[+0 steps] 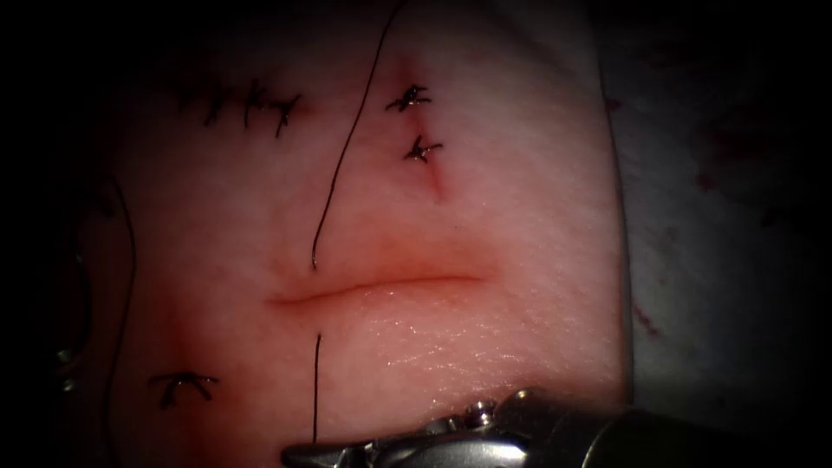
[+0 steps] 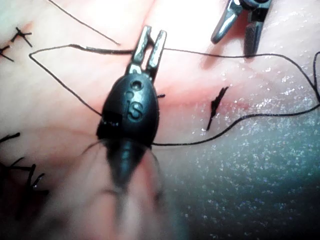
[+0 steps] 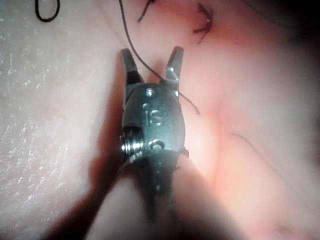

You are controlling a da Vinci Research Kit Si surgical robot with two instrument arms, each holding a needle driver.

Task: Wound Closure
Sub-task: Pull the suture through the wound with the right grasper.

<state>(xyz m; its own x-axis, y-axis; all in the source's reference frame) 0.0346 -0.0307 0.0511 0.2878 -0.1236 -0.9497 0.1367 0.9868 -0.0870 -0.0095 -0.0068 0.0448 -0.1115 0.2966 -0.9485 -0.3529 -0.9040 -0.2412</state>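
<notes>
The cut (image 1: 373, 284) runs crosswise through the tissue (image 1: 485, 217). A black thread (image 1: 347, 147) comes down from the far side and enters the tissue just above the cut's left part. It comes out below the cut (image 1: 317, 381) and runs toward my right tool (image 1: 299, 452), which lies along the near edge. In its wrist view the right tool (image 3: 151, 62) is open, holding nothing, with thread (image 3: 132, 47) passing behind it. My left tool (image 2: 151, 46) has its jaws slightly apart over a slack thread (image 2: 225, 54) lying across the tissue. The right tool (image 2: 239, 30) hangs open beyond it.
Several finished stitches dot the tissue: a row at the far left (image 1: 247, 104), two near the top middle (image 1: 409, 99), and one at the near left (image 1: 182, 383). A slack thread loop (image 1: 132, 260) curves down the left side. The tissue's right edge (image 1: 620, 260) borders a pale cloth (image 1: 711, 260).
</notes>
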